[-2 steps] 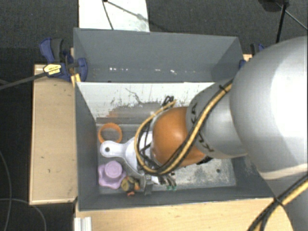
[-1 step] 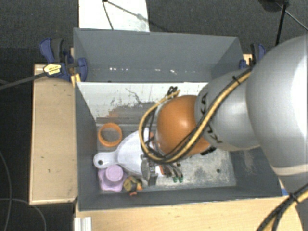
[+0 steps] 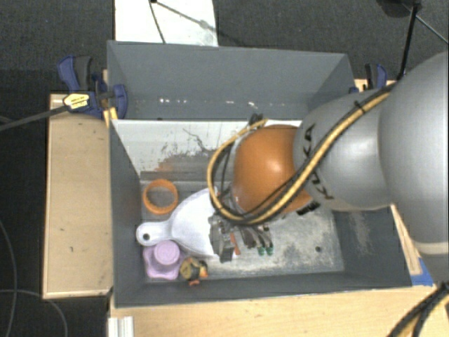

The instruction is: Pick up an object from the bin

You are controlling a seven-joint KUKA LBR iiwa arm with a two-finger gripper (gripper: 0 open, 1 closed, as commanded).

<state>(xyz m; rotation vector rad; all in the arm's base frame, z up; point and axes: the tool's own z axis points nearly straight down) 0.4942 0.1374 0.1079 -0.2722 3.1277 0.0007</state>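
My gripper (image 3: pixel 237 242) is low over the bin floor, at the front and a little left of the middle, under the arm's orange cover. Its left side is right against the wide end of a white funnel-shaped thing (image 3: pixel 188 223), whose narrow end points left. A purple, cap-shaped thing (image 3: pixel 163 258) lies just in front of the funnel's narrow end. A small yellow and brown thing (image 3: pixel 193 269) lies by the front wall, left of the gripper.
An orange ring-shaped cup (image 3: pixel 161 196) stands at the left, behind the funnel. The bin floor to the right of the gripper is bare, scuffed metal. The arm and its cables cover the middle and right of the bin.
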